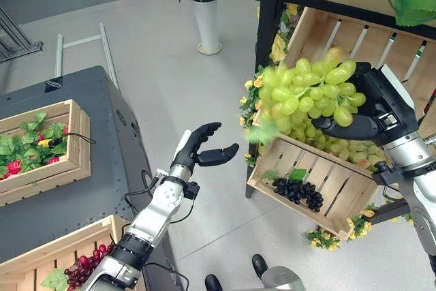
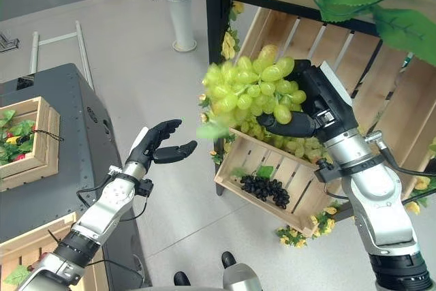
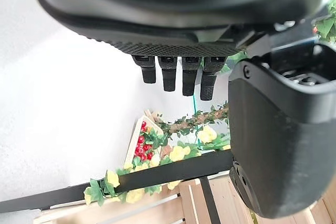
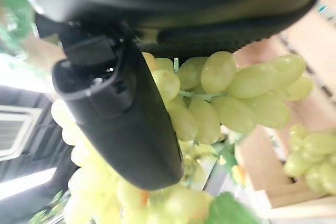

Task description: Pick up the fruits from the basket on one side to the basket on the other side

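**A:** Green grape bunch [image 1: 306,93] is what I'm moving. Nearest me, a crate of red grapes [image 1: 41,264] sits at the lower left on the dark cabinet [image 1: 102,168], beside my left arm.

**B:** What is the left hand [image 1: 201,148] doing?

**A:** It hangs in mid-air over the floor, between the cabinet and the shelf, fingers loosely bent with the thumb apart, holding nothing. Further right, my right hand [image 1: 364,107] has the bunch lifted clear above the slanted crate [image 1: 320,189]. Its thumb and fingers are curled round the top of the cluster. That crate holds dark grapes [image 1: 300,192] in 1 compartment and more green grapes [image 1: 340,149] in the next.

**B:** And the far side?

**A:** A second crate with leaves and red fruit [image 1: 41,151] sits further back on the cabinet, and a white vase [image 1: 208,25] stands beyond on the floor.

**B:** Risks?

**A:** I judge the bunch hangs heavily below the grip, so a quick swing across the open floor could shed grapes or slip the stem. It could also brush the left hand on the way.
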Motion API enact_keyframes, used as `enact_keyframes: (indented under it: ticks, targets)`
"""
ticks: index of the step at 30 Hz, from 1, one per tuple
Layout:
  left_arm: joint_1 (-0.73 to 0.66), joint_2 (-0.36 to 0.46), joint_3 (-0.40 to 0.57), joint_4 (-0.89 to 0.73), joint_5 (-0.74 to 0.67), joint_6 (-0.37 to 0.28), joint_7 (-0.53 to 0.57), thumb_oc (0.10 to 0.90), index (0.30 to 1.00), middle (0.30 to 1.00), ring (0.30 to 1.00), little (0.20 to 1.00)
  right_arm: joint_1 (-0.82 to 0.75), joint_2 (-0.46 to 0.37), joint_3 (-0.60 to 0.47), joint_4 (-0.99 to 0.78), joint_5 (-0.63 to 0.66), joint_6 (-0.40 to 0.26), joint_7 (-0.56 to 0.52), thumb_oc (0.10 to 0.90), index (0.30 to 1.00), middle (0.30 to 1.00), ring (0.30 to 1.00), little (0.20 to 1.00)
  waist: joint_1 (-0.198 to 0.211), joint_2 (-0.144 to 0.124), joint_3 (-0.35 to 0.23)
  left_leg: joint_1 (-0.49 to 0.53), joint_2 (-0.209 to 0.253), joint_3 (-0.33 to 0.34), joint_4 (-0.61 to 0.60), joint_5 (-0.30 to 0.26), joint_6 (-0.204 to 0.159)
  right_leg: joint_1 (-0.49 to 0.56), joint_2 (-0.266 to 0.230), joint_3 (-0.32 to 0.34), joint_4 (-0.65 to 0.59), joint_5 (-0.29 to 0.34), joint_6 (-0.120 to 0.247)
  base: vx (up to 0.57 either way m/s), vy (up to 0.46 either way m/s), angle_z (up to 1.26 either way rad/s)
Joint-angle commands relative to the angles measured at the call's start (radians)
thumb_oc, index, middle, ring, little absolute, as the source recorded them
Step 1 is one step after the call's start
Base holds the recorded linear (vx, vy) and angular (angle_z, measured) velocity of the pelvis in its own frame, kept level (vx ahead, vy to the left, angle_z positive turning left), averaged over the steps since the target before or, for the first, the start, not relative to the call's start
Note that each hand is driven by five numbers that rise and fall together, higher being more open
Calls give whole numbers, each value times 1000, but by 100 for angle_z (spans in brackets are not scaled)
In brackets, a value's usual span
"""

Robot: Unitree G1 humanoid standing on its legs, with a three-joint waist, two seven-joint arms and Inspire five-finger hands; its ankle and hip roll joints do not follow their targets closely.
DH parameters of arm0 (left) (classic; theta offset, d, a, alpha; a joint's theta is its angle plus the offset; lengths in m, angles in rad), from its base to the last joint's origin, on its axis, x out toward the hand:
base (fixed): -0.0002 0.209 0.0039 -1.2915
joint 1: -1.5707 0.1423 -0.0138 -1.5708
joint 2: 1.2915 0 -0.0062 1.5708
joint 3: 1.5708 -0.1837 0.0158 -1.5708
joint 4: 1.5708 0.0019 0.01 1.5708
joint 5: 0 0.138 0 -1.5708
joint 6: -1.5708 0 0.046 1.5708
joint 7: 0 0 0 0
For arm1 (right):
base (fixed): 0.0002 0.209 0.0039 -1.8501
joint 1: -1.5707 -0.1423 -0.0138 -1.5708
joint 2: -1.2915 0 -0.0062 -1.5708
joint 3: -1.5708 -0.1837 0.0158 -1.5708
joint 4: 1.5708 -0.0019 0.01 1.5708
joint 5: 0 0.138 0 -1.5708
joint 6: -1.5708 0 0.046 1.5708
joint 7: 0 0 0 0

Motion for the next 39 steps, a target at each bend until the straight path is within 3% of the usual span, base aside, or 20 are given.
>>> enact_keyframes:
  ticks: [1,12,17,29,33,36,37,38,39]
  targets:
    - [-107,28,-37,-5,-10,-102,27,800,900,900,900,900,-189,-28,-25,44,2,-47,-113,400,300,300,300,300,30,-35,-89,42,0,-97,9,-145,-7,-25,28,-81,36,-31,21,0,0,0]
    - [-129,26,-92,3,-21,-101,20,800,900,900,900,900,-309,-16,84,312,-59,34,-309,400,300,300,300,300,57,-39,-86,40,1,-121,9,-136,-10,-15,22,-108,35,-29,15,-6,-8,5]
    - [-135,31,-99,-1,-39,-95,28,800,900,900,900,900,-327,-19,78,384,-83,74,-400,400,300,300,300,300,61,-38,-85,38,3,-128,9,-134,-12,-12,22,-111,32,-28,13,0,0,0]
    - [-155,45,-132,7,-68,-99,54,800,900,900,900,900,-402,-54,4,540,-59,163,-733,400,300,300,300,300,64,-31,-80,36,4,-138,9,-132,-14,-10,22,-109,32,-26,7,1,7,2]
    - [-161,45,-136,7,-72,-96,55,800,900,900,900,900,-425,-80,0,596,-78,227,-740,400,300,300,300,300,64,-32,-84,31,4,-141,9,-130,-16,-12,22,-107,30,-23,6,0,0,0]
    - [-162,47,-134,3,-71,-92,47,800,900,900,900,900,-446,-133,32,639,-230,303,-677,400,300,300,300,300,68,-37,-88,28,5,-142,9,-126,-18,-14,22,-107,29,-22,6,0,0,0]
    - [-160,49,-129,-1,-72,-88,44,800,900,900,900,900,-447,-151,41,653,-280,339,-641,740,811,811,811,811,68,-38,-90,27,5,-142,9,-126,-19,-14,22,-107,29,-21,6,0,0,0]
    - [-160,52,-123,-4,-71,-83,38,800,900,900,900,900,-445,-178,56,670,-323,360,-604,800,900,900,900,900,69,-41,-92,25,6,-141,9,-125,-19,-16,21,-108,29,-20,7,0,0,0]
    - [-160,52,-122,-5,-71,-82,37,800,900,900,900,900,-447,-186,61,674,-344,365,-592,800,900,900,900,900,69,-41,-93,25,6,-140,9,-124,-20,-17,21,-108,28,-20,7,0,0,0]
